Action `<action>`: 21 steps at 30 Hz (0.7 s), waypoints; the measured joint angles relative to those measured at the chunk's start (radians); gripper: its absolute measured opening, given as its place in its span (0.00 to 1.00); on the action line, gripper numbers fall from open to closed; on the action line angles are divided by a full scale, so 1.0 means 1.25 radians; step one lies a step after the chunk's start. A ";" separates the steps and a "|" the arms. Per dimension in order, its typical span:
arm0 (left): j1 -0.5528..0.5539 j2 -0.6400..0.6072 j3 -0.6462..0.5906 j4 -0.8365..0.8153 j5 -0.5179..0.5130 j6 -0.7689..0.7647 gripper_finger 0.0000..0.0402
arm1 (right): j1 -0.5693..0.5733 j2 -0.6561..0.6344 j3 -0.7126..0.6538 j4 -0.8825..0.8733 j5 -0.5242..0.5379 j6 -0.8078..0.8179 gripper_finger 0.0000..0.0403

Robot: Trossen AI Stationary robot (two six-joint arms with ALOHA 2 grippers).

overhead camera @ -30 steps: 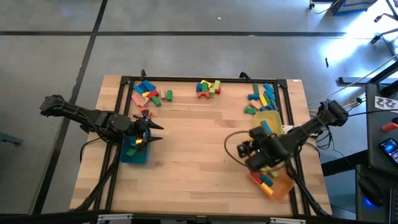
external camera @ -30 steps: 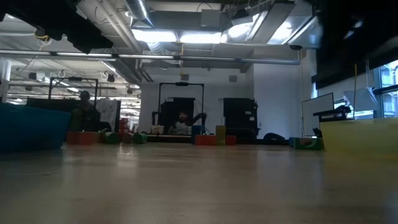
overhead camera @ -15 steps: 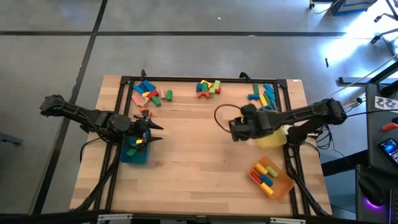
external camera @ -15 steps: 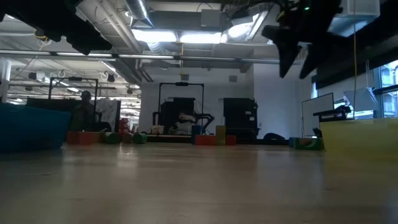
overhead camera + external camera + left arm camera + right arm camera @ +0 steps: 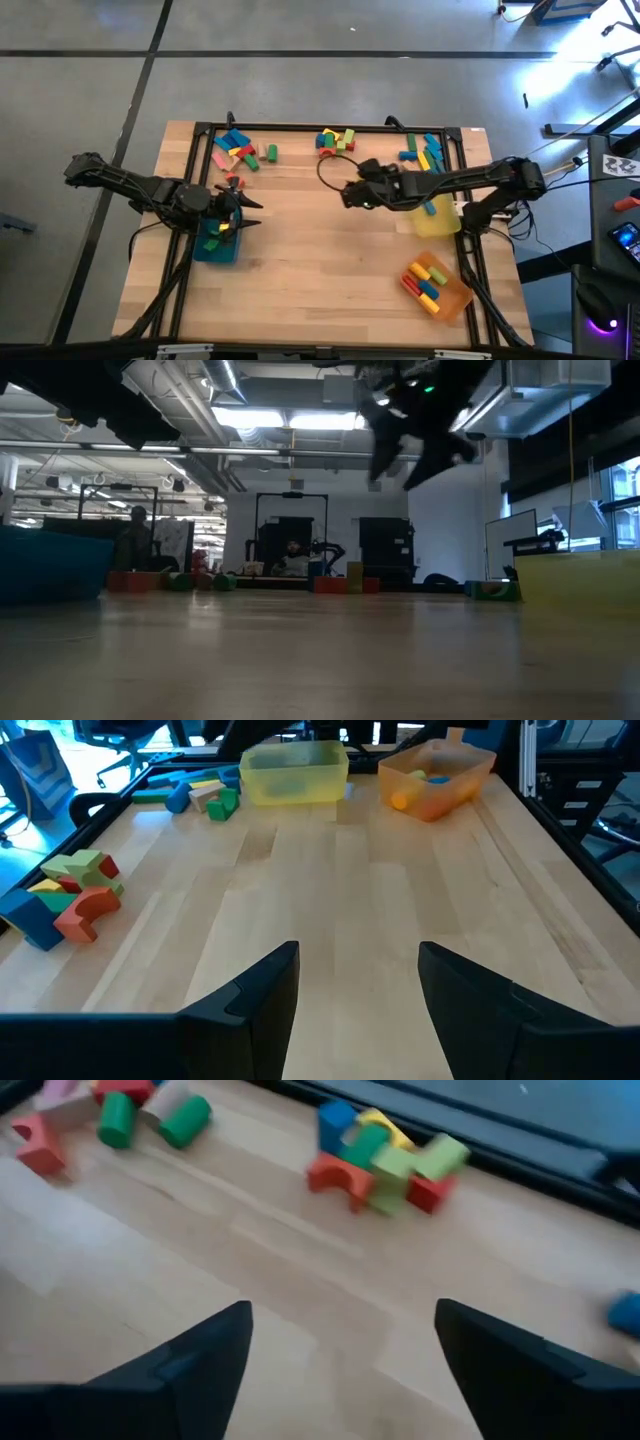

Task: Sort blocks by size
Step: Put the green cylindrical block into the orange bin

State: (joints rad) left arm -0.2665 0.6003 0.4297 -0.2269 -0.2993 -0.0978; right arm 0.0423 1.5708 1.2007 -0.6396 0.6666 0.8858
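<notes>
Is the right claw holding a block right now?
No. In the right wrist view the right claw is open with only bare table between its fingers.

A: How many trays do you count?
B: Three: one teal tray (image 5: 216, 247) under your left gripper (image 5: 238, 226), one yellow tray (image 5: 437, 218) and one orange tray (image 5: 437, 285) behind your right gripper (image 5: 349, 193).
A: And block clusters?
B: Three clusters of blocks (image 5: 336, 141) ahead of that gripper; too jumbled to count singly.
</notes>
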 joint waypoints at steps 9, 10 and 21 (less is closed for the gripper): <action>0.000 0.040 0.000 -0.003 -0.045 -0.003 0.48 | -0.042 0.132 0.000 0.357 0.021 -0.321 0.86; 0.000 0.047 0.000 -0.001 -0.064 -0.002 0.48 | -0.049 0.144 0.000 0.392 0.022 -0.360 0.86; 0.042 0.133 0.000 0.135 -0.261 0.085 0.48 | -0.094 0.179 0.000 0.811 -0.031 -0.784 0.86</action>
State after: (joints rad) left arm -0.2138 0.7668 0.4297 -0.0583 -0.6257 0.0079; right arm -0.0746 1.7943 1.2007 0.3744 0.6272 -0.0946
